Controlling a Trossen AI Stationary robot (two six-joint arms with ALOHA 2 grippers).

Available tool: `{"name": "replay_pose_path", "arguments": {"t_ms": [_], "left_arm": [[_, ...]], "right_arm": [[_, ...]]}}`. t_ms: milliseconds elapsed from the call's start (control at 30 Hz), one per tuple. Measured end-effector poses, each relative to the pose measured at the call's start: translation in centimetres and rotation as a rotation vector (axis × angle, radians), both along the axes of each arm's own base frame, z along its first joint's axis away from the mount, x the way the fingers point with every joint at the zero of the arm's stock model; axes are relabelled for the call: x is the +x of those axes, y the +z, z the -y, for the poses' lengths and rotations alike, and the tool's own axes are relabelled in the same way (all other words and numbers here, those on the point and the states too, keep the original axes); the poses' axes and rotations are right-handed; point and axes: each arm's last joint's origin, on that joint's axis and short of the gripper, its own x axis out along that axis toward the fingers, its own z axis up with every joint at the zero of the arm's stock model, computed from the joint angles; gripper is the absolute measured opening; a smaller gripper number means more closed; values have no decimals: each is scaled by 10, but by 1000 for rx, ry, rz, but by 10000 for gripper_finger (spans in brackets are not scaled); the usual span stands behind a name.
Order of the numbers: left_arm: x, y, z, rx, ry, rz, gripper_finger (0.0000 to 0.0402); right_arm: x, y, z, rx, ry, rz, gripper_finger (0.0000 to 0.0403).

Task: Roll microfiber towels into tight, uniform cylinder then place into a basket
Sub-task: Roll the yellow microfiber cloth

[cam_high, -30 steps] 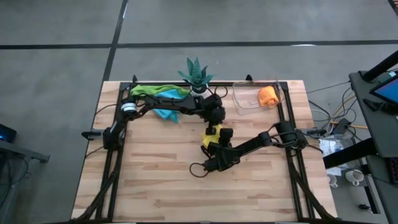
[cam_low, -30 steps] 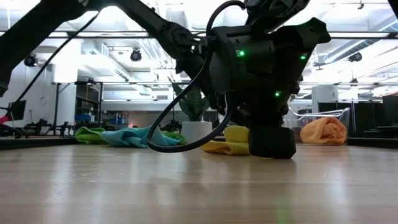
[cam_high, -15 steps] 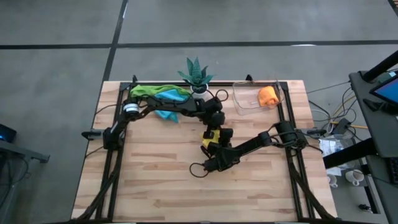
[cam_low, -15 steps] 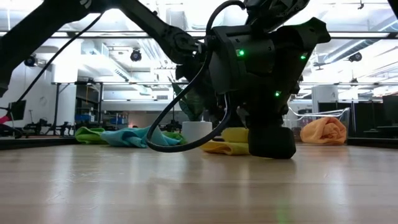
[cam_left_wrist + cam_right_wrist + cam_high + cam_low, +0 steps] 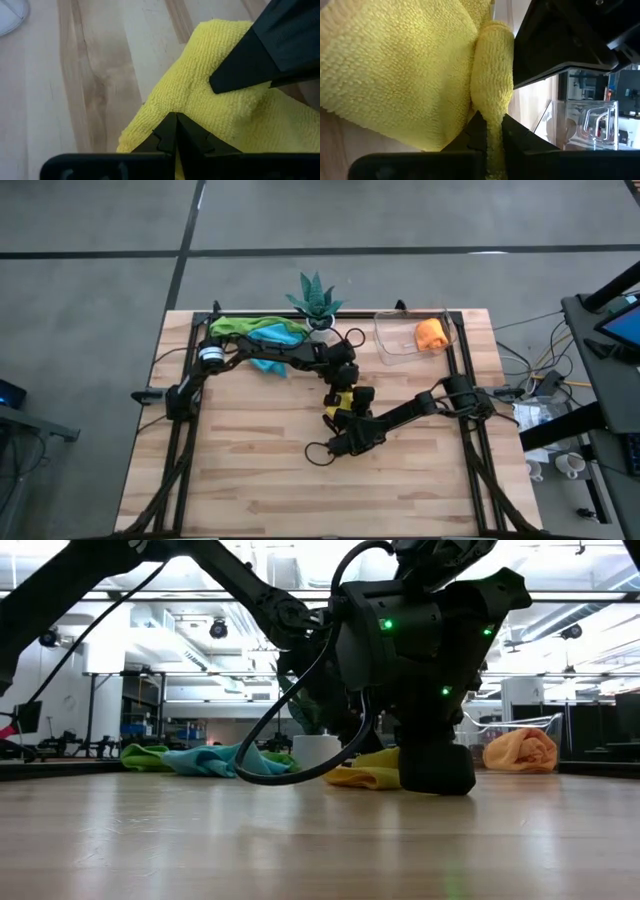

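Observation:
A yellow microfiber towel (image 5: 346,400) lies bunched on the wooden table's middle. My left gripper (image 5: 340,383) reaches it from the far left, shut, with its tips on the cloth (image 5: 200,90). My right gripper (image 5: 338,418) comes from the near right and is shut on a raised ridge of the same towel (image 5: 395,65). The clear basket (image 5: 395,350) stands at the far right with an orange roll (image 5: 431,333) inside. Green (image 5: 240,326) and light blue (image 5: 268,362) towels lie heaped at the far left. My left gripper sets its shut fingertips (image 5: 172,131) on the yellow towel's top near one edge (image 5: 160,107), slanting down from the far left. The towel lies on the table under them. My right gripper pinches a rolled-up ridge of the yellow towel (image 5: 492,95) between its two fingers, slanting down from the near right. The fingers lie along the ridge. The rest of the cloth spreads flat on the table beside it.
A green spiky plant in a white pot (image 5: 317,302) stands at the far edge, between the towel heap and the basket. A loose black cable (image 5: 290,755) loops down by the right arm. Bare wood lies toward the near edge and the left.
My left gripper has sunk and come a little toward the near edge, down onto the yellow towel, staying shut. In the low view the towel's raised top has flattened under it. My right gripper has held still on the ridge.

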Motion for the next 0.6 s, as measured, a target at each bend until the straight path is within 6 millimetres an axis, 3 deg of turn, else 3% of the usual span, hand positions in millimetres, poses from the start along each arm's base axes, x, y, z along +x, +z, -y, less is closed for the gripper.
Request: {"name": "replay_pose_path", "arguments": {"t_ms": [267,467,600], "left_arm": [[0,-7,0,10,8,4,0],[1,-8,-1,15,14,9,0],[1,-8,-1,17,15,10,0]], "right_arm": [[4,21,-1,67,-81,90,123],[0,57,-10,125,-80,196,198],[-22,93,-22,133,-48,316,217]]}}
